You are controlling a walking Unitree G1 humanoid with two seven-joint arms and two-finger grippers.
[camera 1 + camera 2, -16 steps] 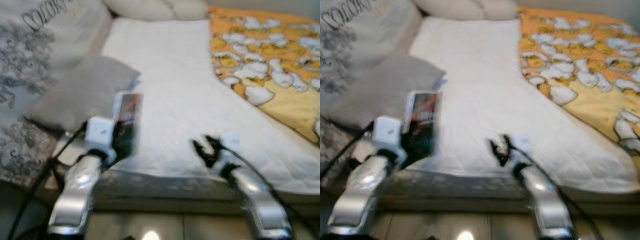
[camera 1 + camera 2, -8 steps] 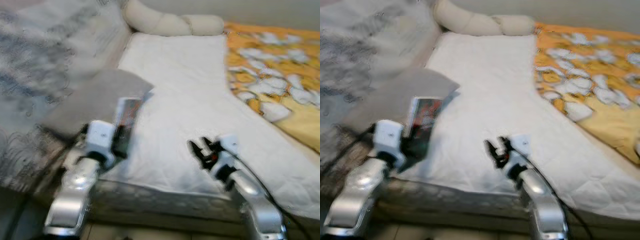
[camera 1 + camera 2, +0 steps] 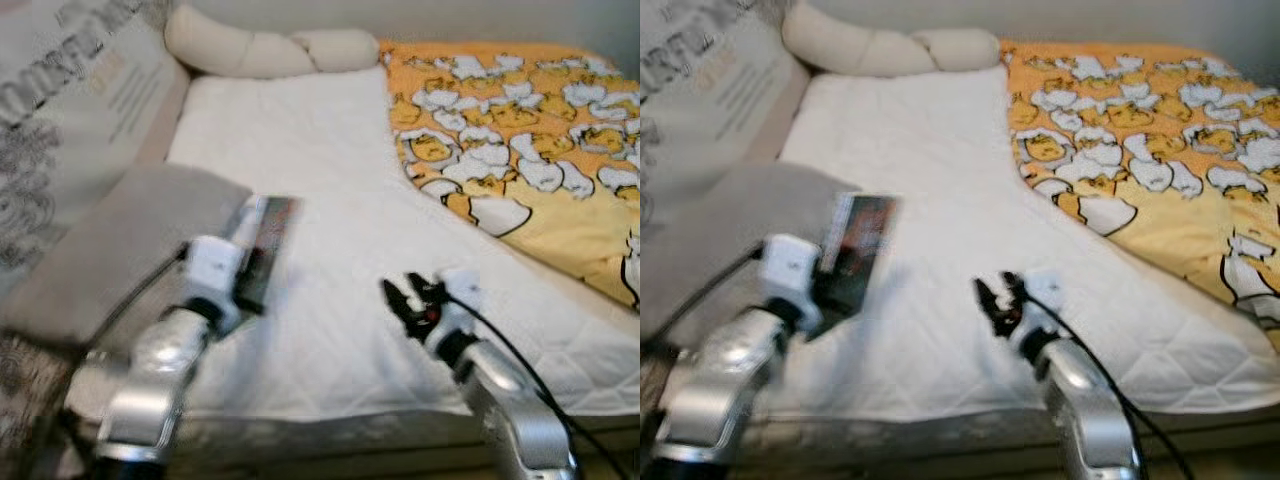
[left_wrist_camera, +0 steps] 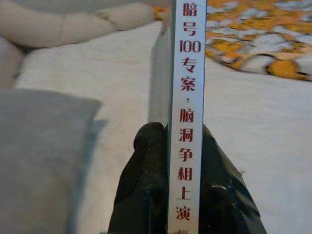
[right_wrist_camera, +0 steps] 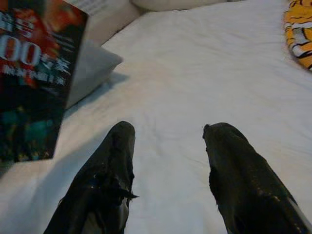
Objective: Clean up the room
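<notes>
1. Looking down at a bed (image 3: pixel 330 250) with a white quilted cover, an orange patterned blanket (image 3: pixel 520 130) on the right side, a cream bolster (image 3: pixel 260 50) at the head and a grey pillow (image 3: pixel 110 240) on the left.
2. Holding a thin book (image 3: pixel 262 245) in the left gripper (image 3: pixel 250 285), raised over the bed's left part, just beside the pillow.
3. Clenching the book by its spine edge: the left fingers (image 4: pixel 146 185) pressing either face, with the white spine of red Chinese characters showing between them in the left wrist view.
4. Holding the book's long axis upright across the fingers, spine facing the robot, cover faces to the sides.
5. Hovering the right gripper (image 3: pixel 412 300) over the bed's middle, near the front edge, right fingers (image 5: pixel 109 180) spread apart and grasping nothing.
6. Showing the book's dark red-and-teal cover (image 5: pixel 34 83) off to the side in the right wrist view, well apart from those fingers.
7. Judging: book already secured by the left arm, so the coming move likely being a carry to wherever books belong, with the right arm free.
</notes>
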